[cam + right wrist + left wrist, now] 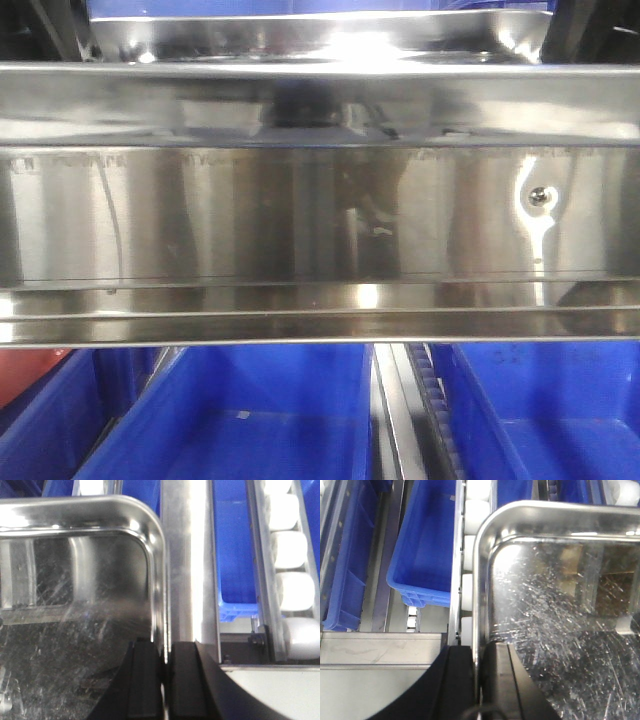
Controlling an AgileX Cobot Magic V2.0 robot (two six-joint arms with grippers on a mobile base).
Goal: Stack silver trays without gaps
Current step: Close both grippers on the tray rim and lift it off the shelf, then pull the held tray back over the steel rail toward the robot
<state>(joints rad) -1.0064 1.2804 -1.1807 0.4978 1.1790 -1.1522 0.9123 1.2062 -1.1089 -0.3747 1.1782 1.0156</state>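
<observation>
Stainless steel fills all three views: a scratched silver tray (560, 630) is carried between the two arms, each holding one of its side rims. The left gripper (479, 680) is clamped on the tray's left rim, one black finger outside the rolled edge and the other inside the pan. The right gripper (165, 680) pinches the opposite rim in the same manner. Holding both sides at once probably keeps the pan level and square, which nesting it onto another tray without a gap would demand. Both wrist cameras look along the tray from its near end, with the fingers pointing forward over the rims, so the arms appear stretched out roughly parallel. Blue bins (427, 545) and lanes of white rollers (292, 560) show beyond and beside the tray. In the front view its end shows at the top, above the long shelf rail (300, 215) with its screw (540, 196). Whether a second tray lies beneath it cannot be told, so I judge the stacking not yet confirmed.
</observation>
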